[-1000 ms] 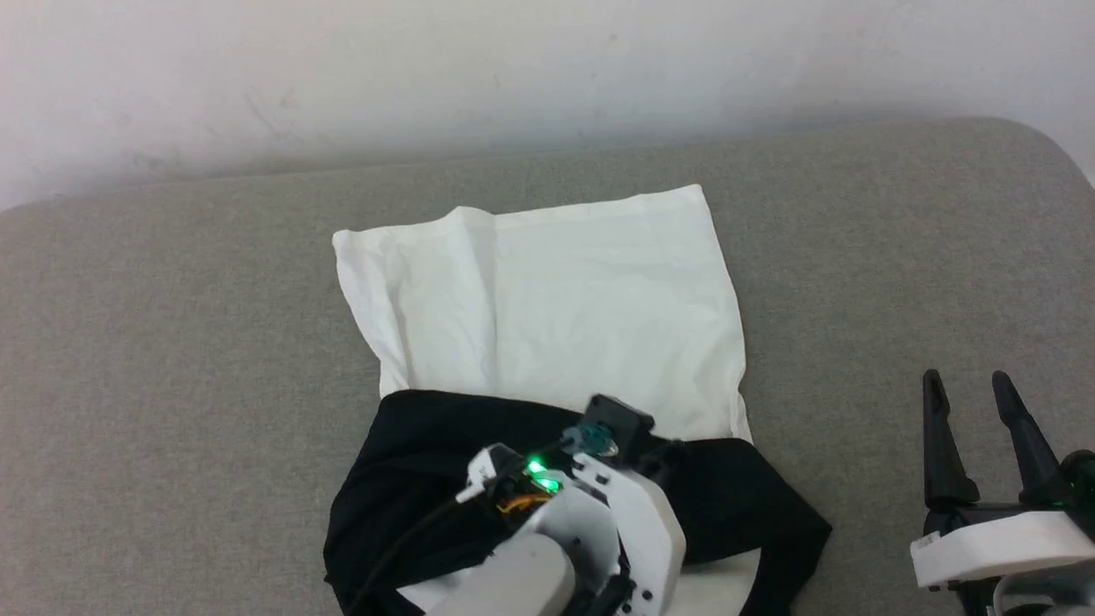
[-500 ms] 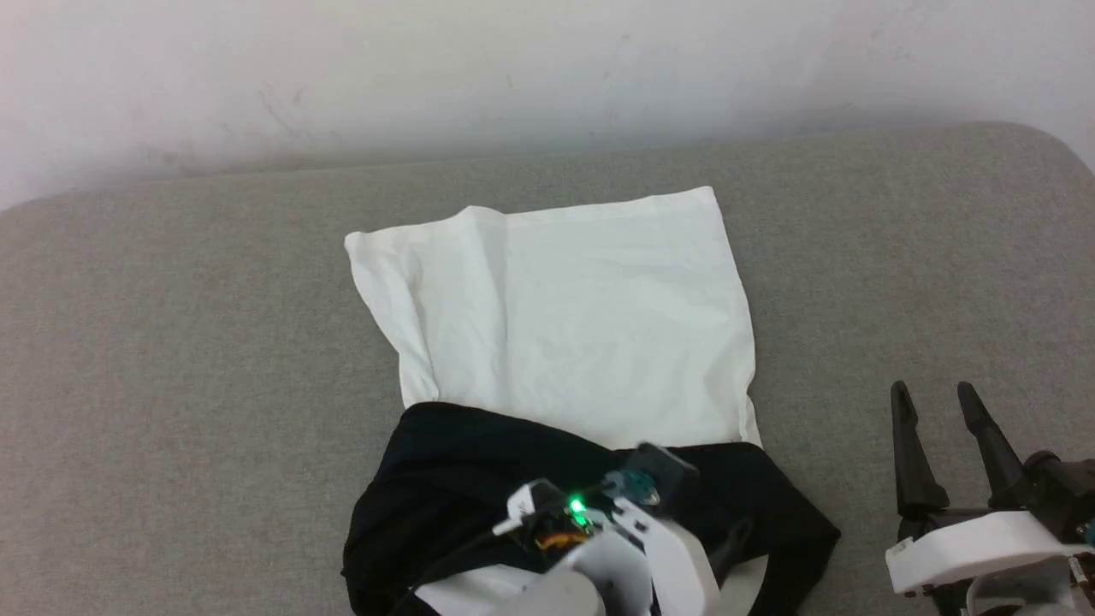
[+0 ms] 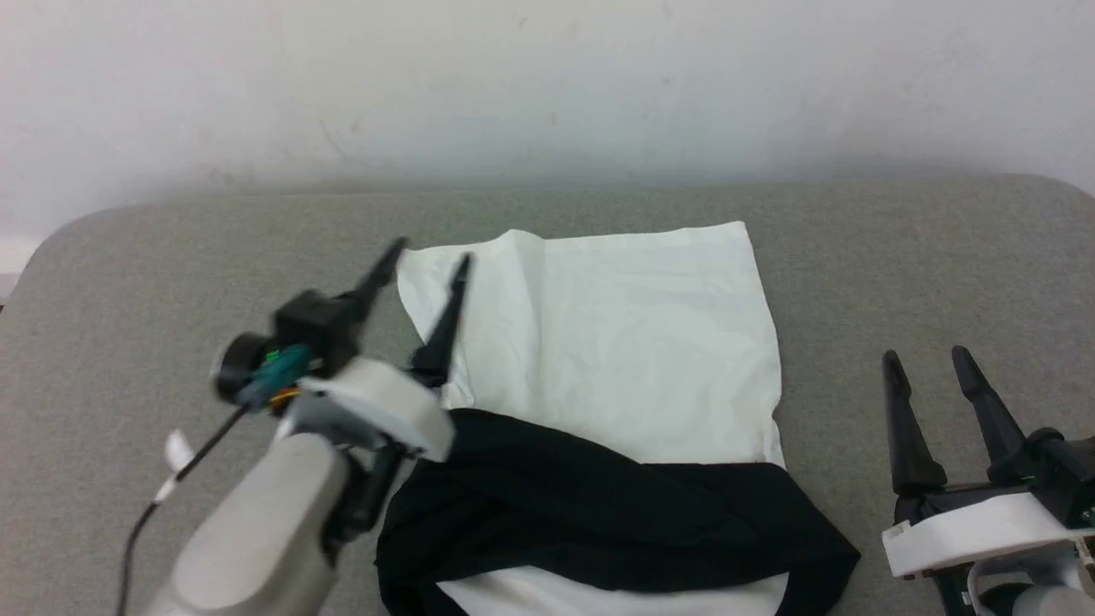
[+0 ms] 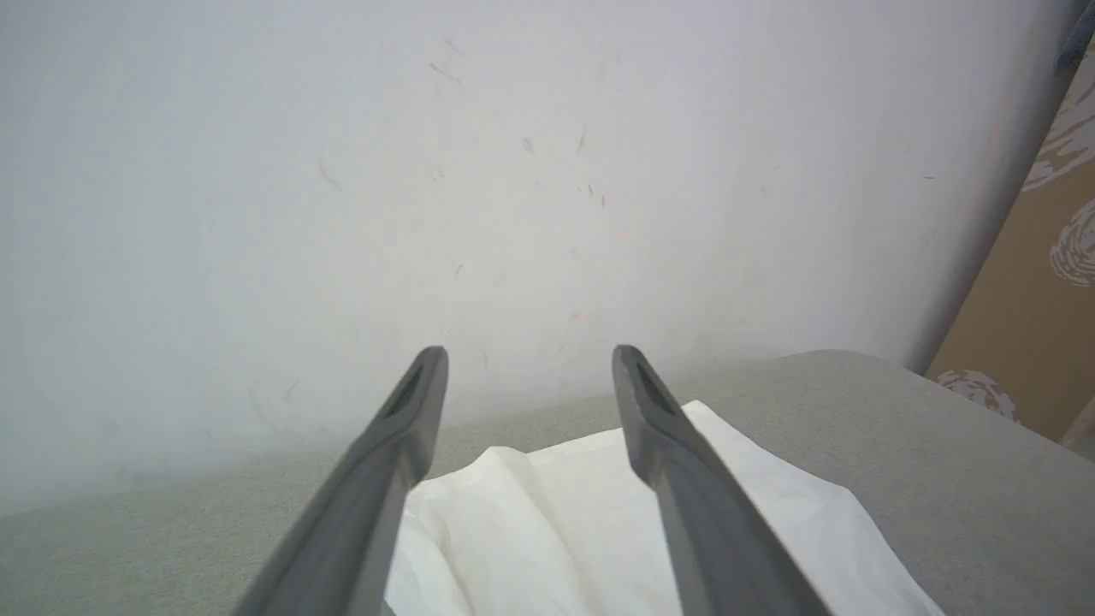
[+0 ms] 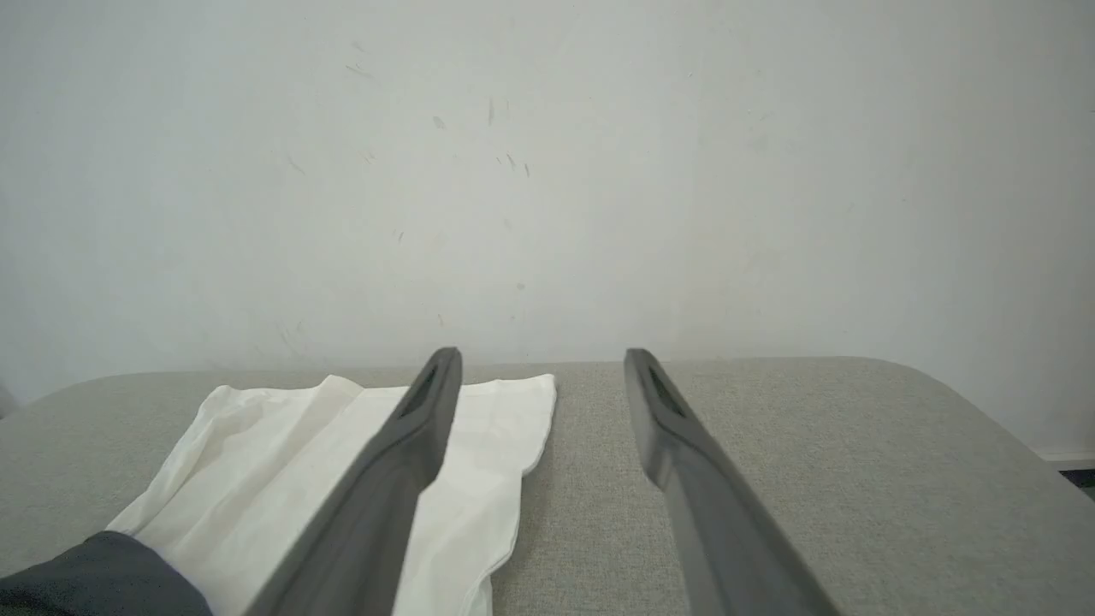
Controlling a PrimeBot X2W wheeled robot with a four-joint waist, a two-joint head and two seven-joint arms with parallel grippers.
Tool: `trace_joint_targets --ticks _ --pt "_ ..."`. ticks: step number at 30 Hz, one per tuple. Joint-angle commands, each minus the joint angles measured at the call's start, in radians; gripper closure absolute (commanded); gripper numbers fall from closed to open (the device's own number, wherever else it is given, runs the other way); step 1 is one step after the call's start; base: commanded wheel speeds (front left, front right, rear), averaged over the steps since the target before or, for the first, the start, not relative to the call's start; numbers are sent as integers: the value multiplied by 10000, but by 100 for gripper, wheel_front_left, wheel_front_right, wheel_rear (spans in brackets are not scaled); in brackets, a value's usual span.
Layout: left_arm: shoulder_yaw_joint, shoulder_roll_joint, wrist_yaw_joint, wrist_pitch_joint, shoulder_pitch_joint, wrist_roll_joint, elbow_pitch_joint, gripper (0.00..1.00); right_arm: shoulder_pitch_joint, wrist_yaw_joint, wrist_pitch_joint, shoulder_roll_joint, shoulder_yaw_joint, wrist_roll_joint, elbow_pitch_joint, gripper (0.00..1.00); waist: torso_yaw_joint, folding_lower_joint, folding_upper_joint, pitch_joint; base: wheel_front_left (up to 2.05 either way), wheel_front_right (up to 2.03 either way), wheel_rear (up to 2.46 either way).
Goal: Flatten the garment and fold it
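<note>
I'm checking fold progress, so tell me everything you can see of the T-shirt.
The garment is a white T-shirt of thin, lightly creased cloth, lying flat as a rough rectangle on the grey upholstered surface. Black sleeve cloth lies folded across its near end, with white showing below. The left gripper, open, hovers near its far left corner; the right gripper, open, stands apart. Neither holds it.

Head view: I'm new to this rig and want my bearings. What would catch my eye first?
The white T-shirt with black sleeves lies mid-frame on the grey fabric surface, black cloth folded across its near end. The blurred left gripper hovers open by its far left corner; the right gripper rests open at lower right, clear of the cloth.
</note>
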Motion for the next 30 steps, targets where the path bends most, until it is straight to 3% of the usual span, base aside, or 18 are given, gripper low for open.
trace_joint_targets --ticks 1,8,12,16,19,26,30 --pt "313 345 139 -363 457 -30 -127 0 -97 -9 16 -7 32 67 -122 0 121 0 -1 -73 0 0 0" --pt "1206 1274 524 -929 1974 -65 -949 0 -44 -9 -184 107 110 -17 -163 0 189 0 -1 194 0 0 0" --pt "1209 1533 467 -932 2527 -119 -1139 0 -296 -9 -245 185 266 -88 -126 0 130 0 -1 615 0 0 0" --pt "1097 1925 240 -103 2118 -160 -1054 0 -667 -9 -248 226 489 -185 -248 0 -9 0 -1 1327 0 0 0" --pt "901 2289 -244 979 1052 -116 -820 0 -965 -9 -238 239 711 -237 -423 0 -191 0 -1 1990 0 0 0" --pt "620 2761 -1833 3955 -2293 -569 576 0 -1507 -9 -371 247 1006 -94 -629 0 -819 0 -1 3442 0 0 0" --pt "574 2775 -2282 5719 -3900 -1218 1629 0 -1739 -9 -548 248 1092 97 -566 0 -1227 0 -1 4061 0 0 0"
